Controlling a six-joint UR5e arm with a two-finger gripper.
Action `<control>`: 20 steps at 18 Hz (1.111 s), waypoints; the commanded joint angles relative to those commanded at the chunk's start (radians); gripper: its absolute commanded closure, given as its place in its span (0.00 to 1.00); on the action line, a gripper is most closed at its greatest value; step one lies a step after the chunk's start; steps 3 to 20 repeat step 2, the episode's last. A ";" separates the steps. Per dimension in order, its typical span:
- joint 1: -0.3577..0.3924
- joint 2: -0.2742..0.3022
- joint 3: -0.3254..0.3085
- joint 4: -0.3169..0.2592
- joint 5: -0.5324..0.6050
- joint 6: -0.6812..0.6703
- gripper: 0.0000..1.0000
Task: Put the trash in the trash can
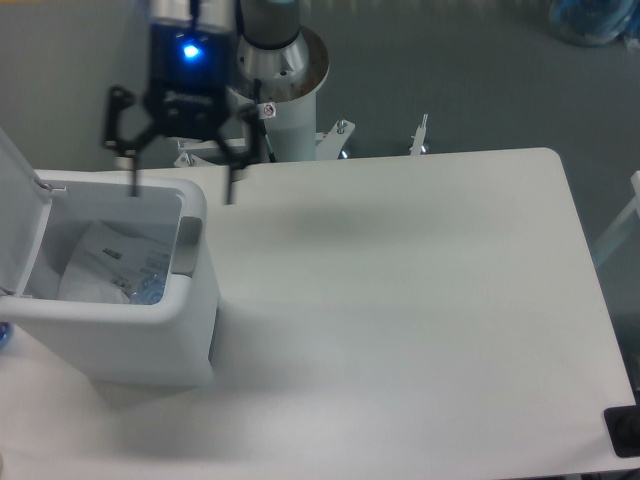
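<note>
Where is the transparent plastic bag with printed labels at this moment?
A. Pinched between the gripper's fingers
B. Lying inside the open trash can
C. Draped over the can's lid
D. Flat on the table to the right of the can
B: the plastic bag lies inside the trash can, while the gripper hangs open and empty above the can's rim.
</note>
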 joint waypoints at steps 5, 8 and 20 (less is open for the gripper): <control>0.015 -0.002 0.006 -0.037 0.016 0.009 0.00; 0.015 -0.002 0.006 -0.037 0.016 0.009 0.00; 0.015 -0.002 0.006 -0.037 0.016 0.009 0.00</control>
